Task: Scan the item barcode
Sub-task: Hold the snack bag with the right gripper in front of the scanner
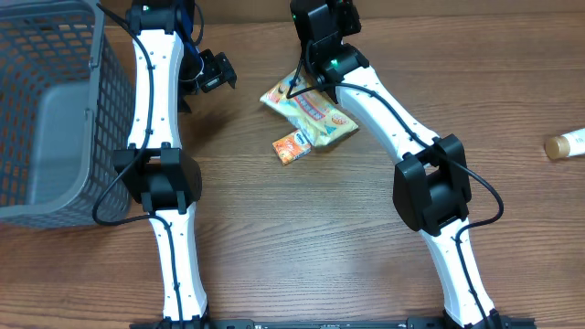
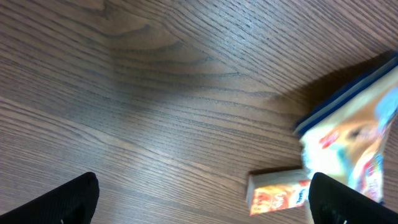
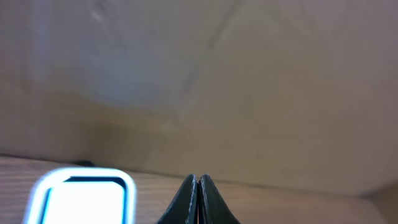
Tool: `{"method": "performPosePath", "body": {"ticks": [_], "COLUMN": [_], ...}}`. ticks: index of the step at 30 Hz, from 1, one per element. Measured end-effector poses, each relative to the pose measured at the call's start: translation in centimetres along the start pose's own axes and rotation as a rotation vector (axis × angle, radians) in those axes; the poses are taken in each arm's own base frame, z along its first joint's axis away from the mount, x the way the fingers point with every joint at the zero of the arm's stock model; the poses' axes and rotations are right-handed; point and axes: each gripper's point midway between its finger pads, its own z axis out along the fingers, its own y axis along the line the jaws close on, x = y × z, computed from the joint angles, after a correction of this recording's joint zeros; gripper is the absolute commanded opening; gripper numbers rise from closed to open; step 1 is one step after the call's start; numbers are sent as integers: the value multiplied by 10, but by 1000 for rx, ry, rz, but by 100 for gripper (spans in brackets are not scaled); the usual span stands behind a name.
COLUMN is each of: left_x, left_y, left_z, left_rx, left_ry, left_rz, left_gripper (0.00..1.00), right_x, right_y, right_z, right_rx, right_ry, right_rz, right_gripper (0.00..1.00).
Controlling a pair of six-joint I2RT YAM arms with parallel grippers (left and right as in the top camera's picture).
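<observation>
A yellow snack packet (image 1: 311, 110) lies flat on the wooden table, with a small orange box (image 1: 292, 146) just in front of it. No barcode shows on either. My left gripper (image 1: 218, 75) hangs open to the left of the packet. In the left wrist view its black fingertips (image 2: 68, 202) stand wide apart over bare wood, and the orange box (image 2: 277, 193) and the packet (image 2: 360, 137) lie near the right fingertip. My right gripper (image 3: 198, 183) is shut on nothing and points at the back wall. A white, blue-rimmed object (image 3: 84, 196) lies to its lower left.
A grey mesh basket (image 1: 46, 119) stands at the table's left edge. A pale bottle (image 1: 567, 144) lies at the far right edge. The right arm (image 1: 384, 110) reaches over the packet's right side.
</observation>
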Motion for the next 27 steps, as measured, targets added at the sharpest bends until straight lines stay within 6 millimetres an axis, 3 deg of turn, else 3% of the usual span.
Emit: {"method": "performPosePath", "body": {"ticks": [6,7,9,10,12,13,20,27], "left_x": [0,0,0,0,0,0,0,0], "left_y": [0,0,0,0,0,0,0,0], "left_z": [0,0,0,0,0,0,0,0], "left_rx": [0,0,-1,0,-1,-1,-1,-1], "left_ry": [1,-1,0,0,0,0,0,0], "left_rz": [0,0,0,0,0,0,0,0], "left_gripper": [100,100,100,100,100,100,100,100], "right_x": [70,91,107,119,126,127,135,170], "right_y": [14,22,40,54,71,76,90,116], "right_z": [-15,-27,-42,-59,-78,-84,-112,-138], "right_rx": [-122,-213,-369,-514,-711,-770,-977,-1090], "right_ry": [269,361,443,510,564,571,620,666], "right_rz": [-120,-145,-133,-127,-110,-116,-126,-211], "right_gripper": [29,35,40,49,68,72,77,78]}}
